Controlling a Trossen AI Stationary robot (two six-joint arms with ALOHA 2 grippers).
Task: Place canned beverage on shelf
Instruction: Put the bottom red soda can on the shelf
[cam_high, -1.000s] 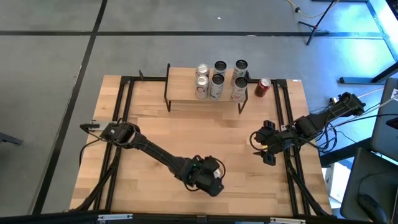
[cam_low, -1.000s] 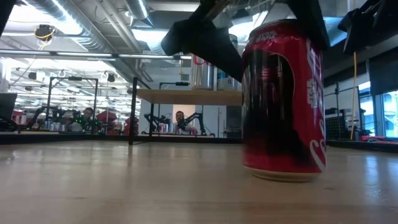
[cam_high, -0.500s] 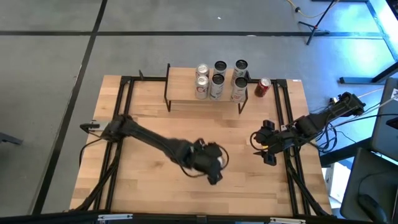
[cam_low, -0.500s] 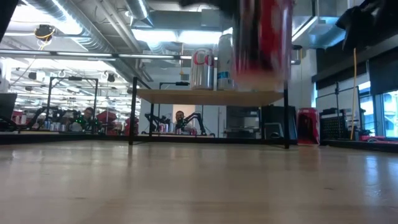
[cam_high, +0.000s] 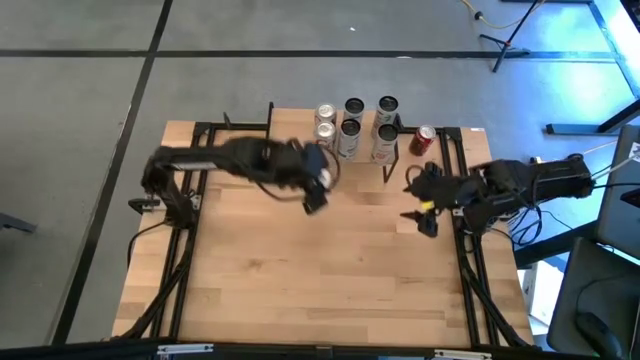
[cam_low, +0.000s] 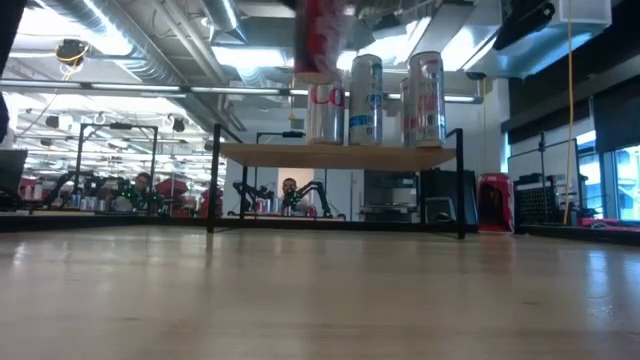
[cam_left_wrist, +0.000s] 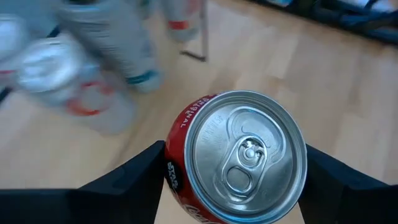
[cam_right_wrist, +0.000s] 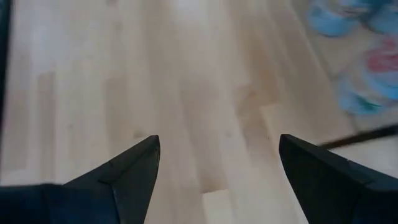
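1. Left tool (cam_high: 312, 188) grips a red can (cam_left_wrist: 239, 155) from both sides, fingers clamped on its wall so the top faces up and it can be set down upright
2. In the high view the left tool sits at the front edge of the shelf (cam_high: 290, 145), just left of the group of cans (cam_high: 352, 128) already standing there; the can itself is hidden under the tool in that view
3. Low view shows the red can (cam_low: 318, 38) raised above shelf-top level, beside the silver cans (cam_low: 366, 100); judged carried high so it clears the shelf edge and the neighbours
4. Shelf top has bare wood on its left half, so that looks like the likely drop spot; judgement only
5. Right tool (cam_high: 419, 205) waits over the table (cam_high: 300, 280) near its right edge, fingers (cam_right_wrist: 134, 168) spread apart, holding nothing, kept clear of the left arm's path
6. Another red can (cam_high: 424, 139) stands on the table just right of the shelf, not yet placed
7. Risk: knocking the silver cans when lowering, they stand close together
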